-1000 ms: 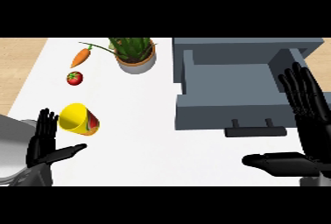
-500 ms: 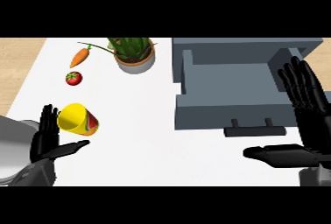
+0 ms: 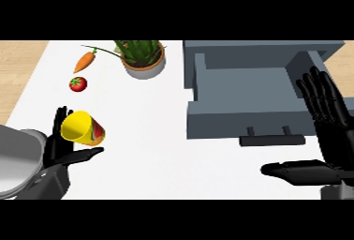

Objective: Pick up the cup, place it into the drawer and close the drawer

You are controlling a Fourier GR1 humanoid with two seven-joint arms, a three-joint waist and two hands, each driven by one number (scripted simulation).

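Counter top, white and broad, carries everything in the head view. A yellow cup with a red and green pattern on its side stands upright near the left edge, its open mouth turned up. The black left hand sits right against it, straight fingers rising behind the cup's left side and the thumb reaching out just below its base; the hand is spread open, and contact cannot be told for sure. The black right hand shows at the right edge, fingers straight and pointing up, thumb stretched leftward, holding nothing. Between the hands and further back, the grey open drawer stands pulled out, its dark bar handle at the near front. Well behind the cup rest a small red tomato, an orange carrot and a green plant in a grey round pot.
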